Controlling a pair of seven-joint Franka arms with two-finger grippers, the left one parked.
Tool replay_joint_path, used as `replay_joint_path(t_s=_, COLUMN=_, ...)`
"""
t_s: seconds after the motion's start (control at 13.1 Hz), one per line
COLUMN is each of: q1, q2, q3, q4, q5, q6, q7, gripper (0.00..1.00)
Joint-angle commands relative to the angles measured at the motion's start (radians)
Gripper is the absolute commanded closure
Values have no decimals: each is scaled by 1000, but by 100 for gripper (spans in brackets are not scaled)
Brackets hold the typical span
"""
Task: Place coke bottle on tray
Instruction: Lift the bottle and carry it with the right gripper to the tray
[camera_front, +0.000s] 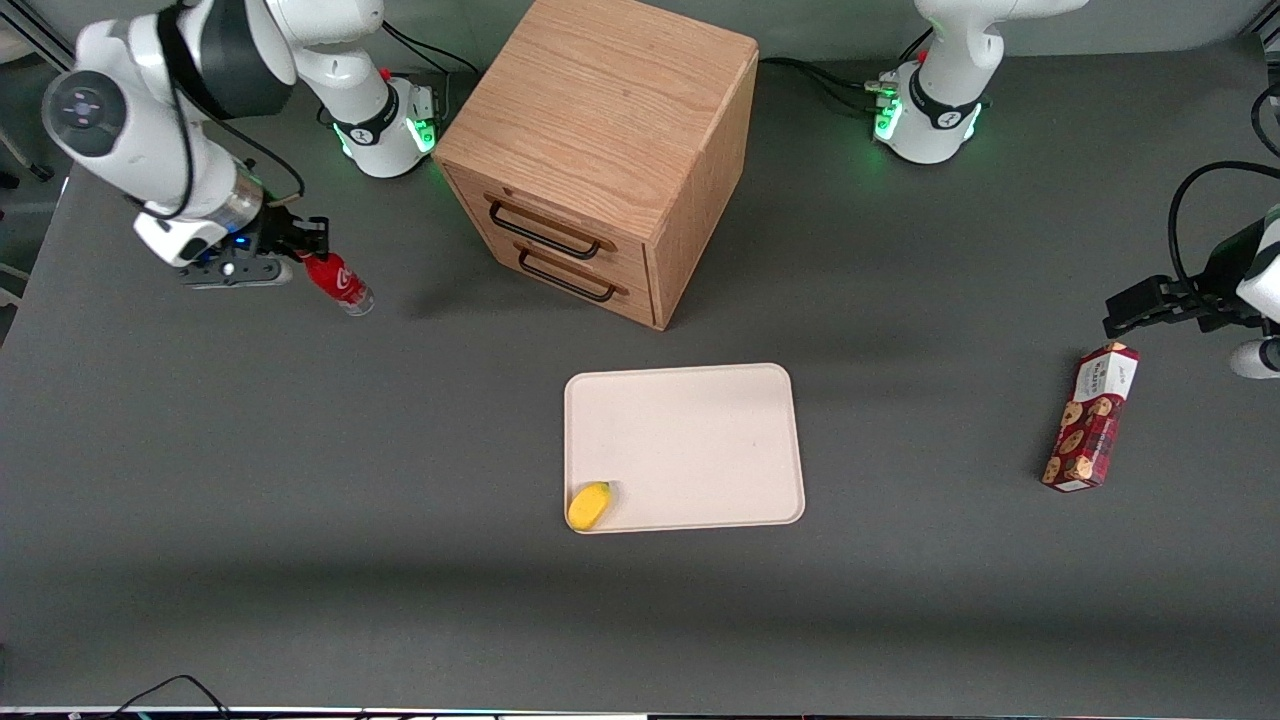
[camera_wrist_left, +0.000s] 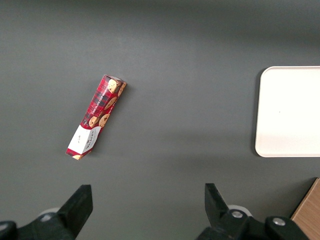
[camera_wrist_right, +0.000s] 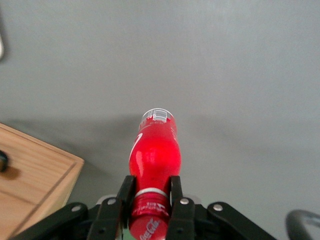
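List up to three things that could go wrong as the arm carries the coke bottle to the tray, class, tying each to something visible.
1. The gripper is shut only on the neck of the coke bottle, which hangs tilted, so it might swing or slip out.
2. The wooden cabinet stands near the route to the tray; a low pass could clip it.
3. A small yellow object occupies one tray corner; setting the bottle there could topple it.

- dark grey matte table (camera_front: 300, 480) fills basically the whole shot
- oak two-drawer cabinet (camera_front: 600, 150) sits at 12 o'clock
- black cables (camera_front: 160, 690) trail at 7 o'clock
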Motion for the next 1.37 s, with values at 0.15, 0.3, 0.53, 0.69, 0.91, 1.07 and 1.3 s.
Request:
replay_joint_path(t_s=0.15, q1=24, q2=266, q3=44, q4=534, q5=21, q6=-264, q7=131, gripper=100)
replay_joint_path(t_s=0.3, q1=35, q2=358, q3=99, q4=692, q5=20, q6=-277, q7=241, gripper=100)
replay_joint_path(t_s=0.53, q1=65, q2=546, q3=210, q4=905, q5=8, q6=-277, q7=459, gripper=100)
replay_joint_path(t_s=0.69, q1=125, q2=690, q3=236, q4=1075, q5=4, q6=-275, q7=608, gripper=100)
replay_joint_path(t_s=0.91, q1=246, q2=822, q3=221, q4=1191, q5=-38, q6=-237, q7=709, gripper=100)
replay_joint_path(t_s=1.07, q1=288, q2=882, q3=214, q4=1190, q5=-54, q6=-180, q7=737, gripper=100)
replay_joint_path(t_s=1.3, q1=314, q2=977, q3=216, q4=1183, q5=-81, q6=-162, q7=764, gripper=100)
